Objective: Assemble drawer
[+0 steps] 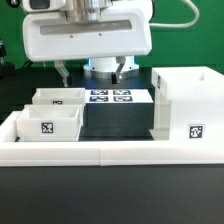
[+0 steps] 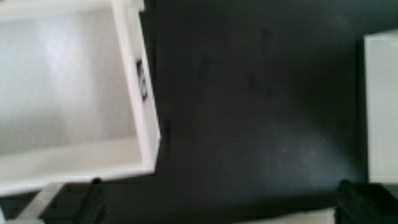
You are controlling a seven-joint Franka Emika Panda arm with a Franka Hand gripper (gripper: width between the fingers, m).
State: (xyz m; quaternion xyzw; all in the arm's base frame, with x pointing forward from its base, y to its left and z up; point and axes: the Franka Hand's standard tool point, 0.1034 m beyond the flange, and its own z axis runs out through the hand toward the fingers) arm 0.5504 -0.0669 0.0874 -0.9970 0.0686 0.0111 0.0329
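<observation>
The tall white housing [image 1: 186, 104] stands at the exterior view's right, with a tag on its front. Two small open-top trays [image 1: 58, 98] [image 1: 47, 122] sit at the left, one behind the other. My gripper [image 1: 92, 72] hangs open and empty above the back of the table, between the trays and the housing, touching nothing. In the wrist view one tray [image 2: 63, 90] shows with a tag on its wall, and the dark fingertips [image 2: 80, 202] stand wide apart around the gripper's midpoint [image 2: 222, 205] over the black surface. A white part [image 2: 384, 90] shows at the frame's edge; I cannot tell which it is.
The marker board [image 1: 110, 97] lies flat on the black surface behind the middle. A long low white wall [image 1: 110, 152] borders the surface at the front. The robot's base [image 1: 100, 68] stands behind the board.
</observation>
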